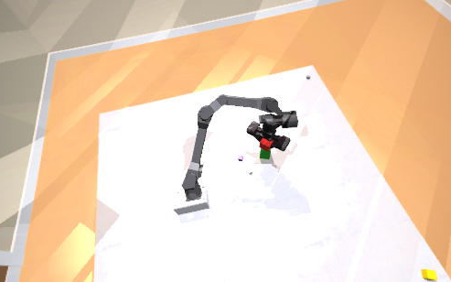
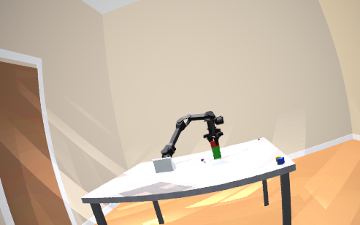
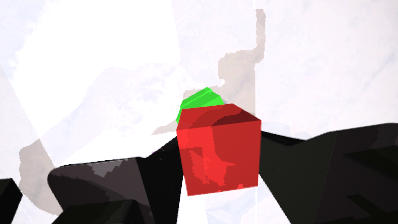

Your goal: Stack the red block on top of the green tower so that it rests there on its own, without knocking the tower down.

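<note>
The red block (image 1: 265, 145) (image 2: 215, 144) (image 3: 220, 160) is between the fingertips of my gripper (image 1: 266, 143) (image 2: 214, 142) (image 3: 211, 134), which is still shut on it; both fingers lie against its sides in the wrist view. The green tower (image 1: 265, 155) (image 2: 217, 153) (image 3: 202, 99) stands upright on the table, directly below the red block. In the exterior view no gap shows between red and green. In the wrist view the red block hides most of the tower, and only a green part shows past its far edge. Whether the red block's weight rests on the tower cannot be told.
A small purple object (image 1: 241, 158) (image 2: 202, 160) lies on the table (image 1: 149, 238) (image 2: 196, 182), on the arm-base side of the tower. A tiny grey object (image 1: 251, 173) is near it. Yellow (image 1: 429, 275) and blue (image 2: 280, 161) blocks and a small dark ball (image 1: 308, 77) are far off.
</note>
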`<action>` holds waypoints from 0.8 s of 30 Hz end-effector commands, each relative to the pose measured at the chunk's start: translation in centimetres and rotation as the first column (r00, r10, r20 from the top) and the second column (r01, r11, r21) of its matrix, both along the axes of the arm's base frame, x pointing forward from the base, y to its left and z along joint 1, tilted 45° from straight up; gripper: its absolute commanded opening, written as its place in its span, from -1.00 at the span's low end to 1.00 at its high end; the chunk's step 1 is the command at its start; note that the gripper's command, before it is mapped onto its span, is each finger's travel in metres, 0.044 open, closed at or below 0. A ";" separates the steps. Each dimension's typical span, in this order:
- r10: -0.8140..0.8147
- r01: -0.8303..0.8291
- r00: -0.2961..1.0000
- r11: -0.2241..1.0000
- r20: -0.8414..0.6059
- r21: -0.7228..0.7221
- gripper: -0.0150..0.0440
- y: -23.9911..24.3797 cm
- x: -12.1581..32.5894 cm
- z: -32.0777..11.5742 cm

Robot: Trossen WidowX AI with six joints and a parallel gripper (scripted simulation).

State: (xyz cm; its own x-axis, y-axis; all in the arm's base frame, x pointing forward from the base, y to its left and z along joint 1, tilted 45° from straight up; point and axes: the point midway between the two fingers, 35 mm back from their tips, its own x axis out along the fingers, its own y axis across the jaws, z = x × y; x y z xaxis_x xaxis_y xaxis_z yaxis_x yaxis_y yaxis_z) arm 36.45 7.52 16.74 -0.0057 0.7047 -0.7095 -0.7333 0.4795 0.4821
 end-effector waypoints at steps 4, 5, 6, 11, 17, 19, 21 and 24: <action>0.000 0.000 1.000 1.000 0.000 0.000 0.93 0.0 0.0 0.0; 0.000 0.000 1.000 1.000 0.000 0.000 1.00 0.0 0.0 0.0; 0.000 0.000 1.000 1.000 0.000 0.000 1.00 0.0 0.0 0.0; 0.000 0.000 1.000 1.000 0.000 0.000 1.00 0.0 0.0 0.0; 0.000 0.000 1.000 1.000 0.000 0.000 1.00 0.0 0.0 0.0; 0.000 0.000 1.000 1.000 0.000 0.000 1.00 0.0 0.0 0.0; 0.000 0.000 1.000 1.000 0.000 0.000 1.00 0.0 0.0 0.0; 0.000 0.000 1.000 1.000 0.000 0.000 1.00 0.0 0.0 0.0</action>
State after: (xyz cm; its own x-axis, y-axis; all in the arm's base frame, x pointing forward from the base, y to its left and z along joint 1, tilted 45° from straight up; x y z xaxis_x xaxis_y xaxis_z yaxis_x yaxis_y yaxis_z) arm 36.45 7.51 16.73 -0.0056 0.7045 -0.7097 -0.7334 0.4796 0.4818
